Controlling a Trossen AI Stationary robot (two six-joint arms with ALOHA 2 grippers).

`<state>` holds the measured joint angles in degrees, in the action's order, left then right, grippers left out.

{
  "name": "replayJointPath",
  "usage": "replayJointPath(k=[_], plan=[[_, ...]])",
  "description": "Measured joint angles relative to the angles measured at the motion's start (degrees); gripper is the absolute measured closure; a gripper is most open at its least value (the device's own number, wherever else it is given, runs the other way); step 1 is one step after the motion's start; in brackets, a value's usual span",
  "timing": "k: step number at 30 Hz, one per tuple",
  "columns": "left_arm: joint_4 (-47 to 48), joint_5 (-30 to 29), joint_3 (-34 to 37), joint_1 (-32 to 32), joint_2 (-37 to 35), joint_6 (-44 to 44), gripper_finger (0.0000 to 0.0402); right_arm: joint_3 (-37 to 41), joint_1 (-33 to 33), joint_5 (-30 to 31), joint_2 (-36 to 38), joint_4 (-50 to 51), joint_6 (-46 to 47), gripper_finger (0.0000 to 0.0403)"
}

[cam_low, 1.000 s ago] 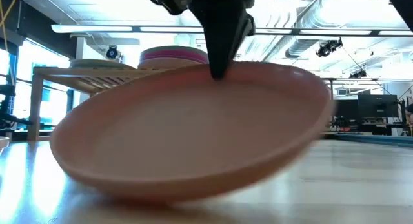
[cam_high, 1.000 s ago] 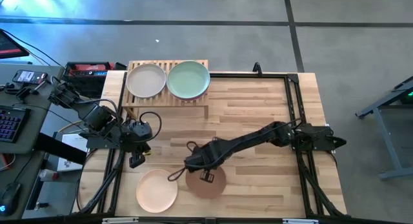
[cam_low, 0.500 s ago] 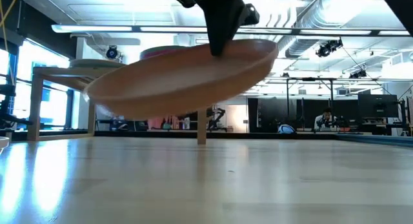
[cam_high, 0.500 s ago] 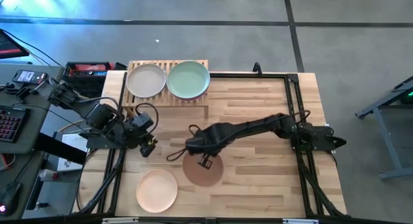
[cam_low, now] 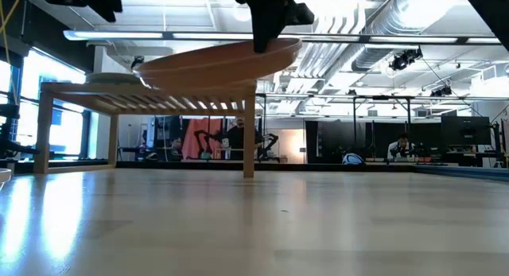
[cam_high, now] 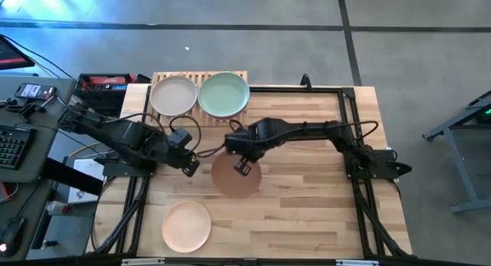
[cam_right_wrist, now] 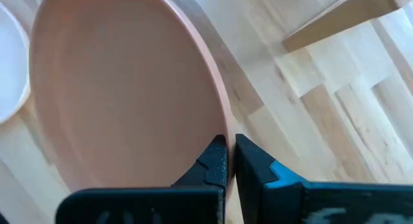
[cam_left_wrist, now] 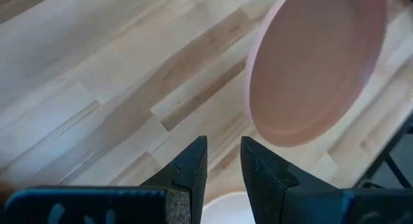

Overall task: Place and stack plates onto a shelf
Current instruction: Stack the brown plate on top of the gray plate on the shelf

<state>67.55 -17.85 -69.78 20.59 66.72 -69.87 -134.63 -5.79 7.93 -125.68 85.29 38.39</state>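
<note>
Pressed tight on the rim of a brown plate (cam_high: 235,175), the right gripper (cam_high: 244,165) holds it in the air over the middle of the table (cam_high: 307,212), just in front of the shelf (cam_high: 201,119). In the low view the plate (cam_low: 213,66) hangs nearly level, a little tilted, at about the height of the shelf top (cam_low: 151,95), and the table under it is bare. The right wrist view shows the two dark fingers (cam_right_wrist: 211,161) closed on the plate's edge (cam_right_wrist: 116,88).

The left gripper (cam_high: 190,165) sits just to the left of the held plate, its fingers (cam_left_wrist: 191,167) spread a little with nothing between them — only wood grain and the edge of the peach plate (cam_left_wrist: 316,62) beyond.

On the shelf, at the table's far left edge, two stacks stand side by side: a cream plate (cam_high: 173,95) on top of the left one, a mint green plate (cam_high: 224,93) on top of the right one. The two tops almost touch. A peach plate (cam_high: 186,226) lies flat near the front left corner of the table, well apart from the others. A loop of black cable (cam_high: 182,126) lies between the left arm and the shelf's front edge.
</note>
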Motion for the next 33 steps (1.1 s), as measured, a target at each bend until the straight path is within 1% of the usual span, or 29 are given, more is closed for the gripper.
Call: replayJointPath(k=[8, 17, 24, 33], plan=[[-1.33, -0.75, 0.02, -2.37, 3.96, 0.00, 0.0319, 0.02, 1.88, -0.44, 0.10, -0.49, -3.83, 0.0403], [-3.21, -0.85, 0.05, -3.90, 7.17, 0.00, 0.0319, 0.02, 3.22, -0.47, 0.10, -1.93, -5.29, 0.0403], [-6.48, -0.87, 0.07, -4.21, 8.27, 1.44, 0.0319, 0.02, 3.91, -0.47, 0.11, -3.34, -5.63, 0.0403], [-6.31, -0.85, 0.07, -4.19, 8.54, 1.51, 0.0319, 0.02, 3.92, -1.56, 1.20, -4.60, -5.87, 0.0403]])
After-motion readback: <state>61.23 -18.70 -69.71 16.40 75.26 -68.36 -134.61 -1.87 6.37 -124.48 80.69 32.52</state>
